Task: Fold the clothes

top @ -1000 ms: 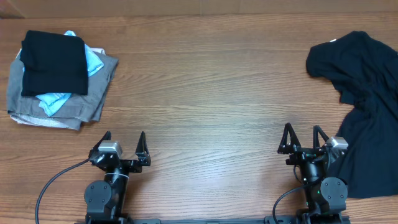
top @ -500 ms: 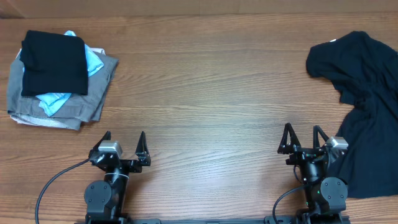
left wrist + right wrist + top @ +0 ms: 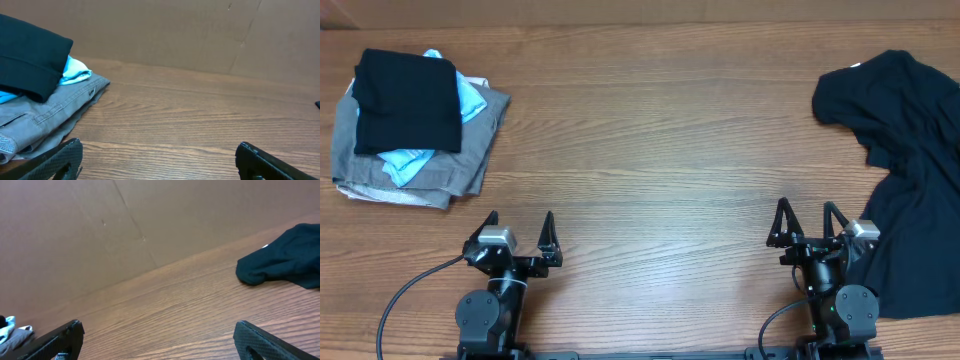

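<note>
Black grippers [image 3: 520, 215] [image 3: 805, 205] fully wide, seemingly empty

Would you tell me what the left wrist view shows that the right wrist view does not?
Left wrist only: the folded black garment in plain sight, lying on a grey garment. Right wrist only: the crumpled black shirt in plain sight. Both: the table, the brown wall, and an open gripper, the left gripper or the right gripper.
</note>
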